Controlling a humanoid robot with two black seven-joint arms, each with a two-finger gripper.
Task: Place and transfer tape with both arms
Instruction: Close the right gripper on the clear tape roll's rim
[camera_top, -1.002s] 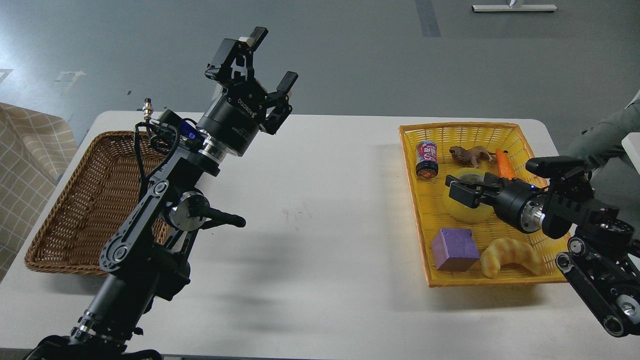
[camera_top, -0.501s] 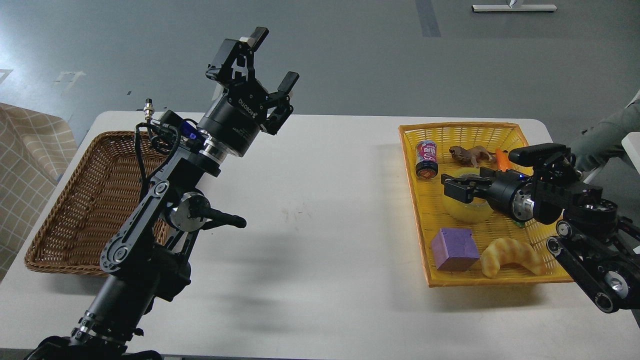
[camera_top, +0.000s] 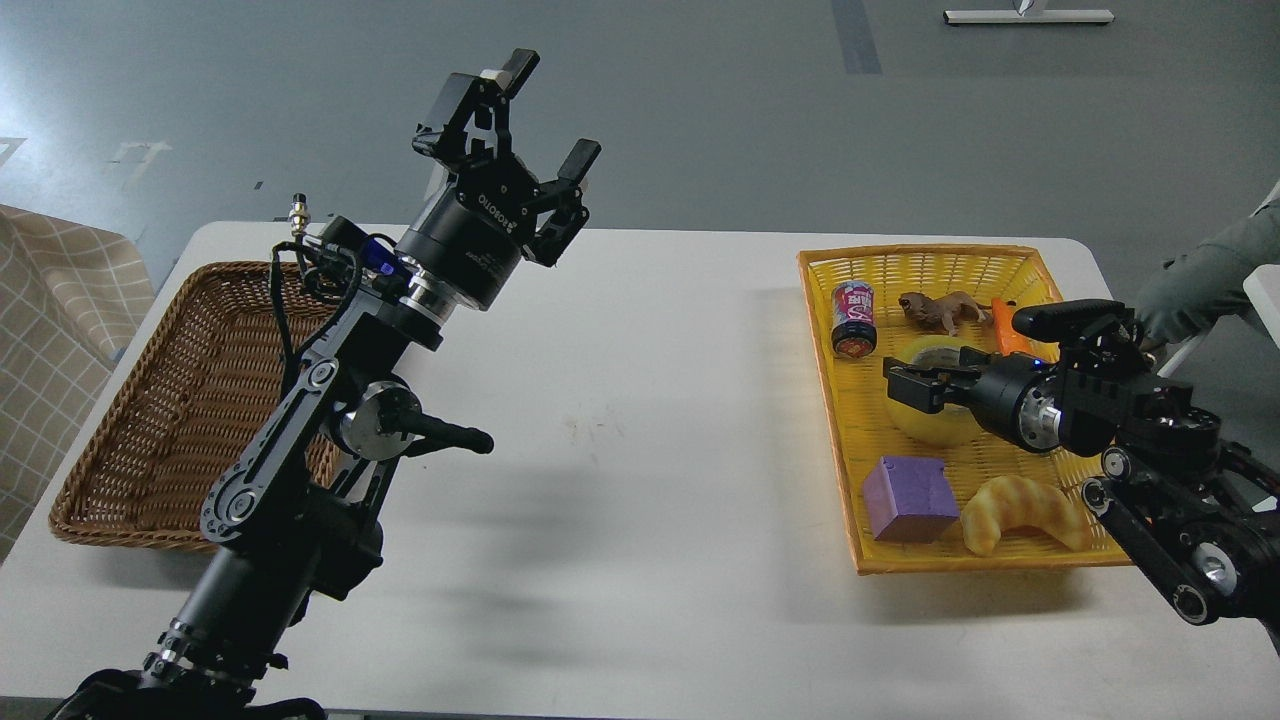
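The tape (camera_top: 930, 425), a translucent yellow roll, lies flat in the yellow tray (camera_top: 980, 563) at the right of the table. My right gripper (camera_top: 912, 385) reaches in from the right and lies low over the roll's top and core. Its dark fingers overlap the roll, and I cannot tell whether they grip it. My left gripper (camera_top: 550, 110) is open and empty. It is held high over the far edge of the table, left of centre and far from the tape.
The tray also holds a soda can (camera_top: 853, 318), a brown toy animal (camera_top: 940, 310), an orange carrot (camera_top: 1003, 325), a purple block (camera_top: 908, 498) and a croissant toy (camera_top: 1020, 510). A brown wicker basket (camera_top: 170, 400) stands at the left. A person's sleeve (camera_top: 1200, 280) is at the right edge.
My right arm's wrist and elbow have shifted left and slightly up, while its gripper has stayed over the tape. The tape has not moved. The left arm is almost still.
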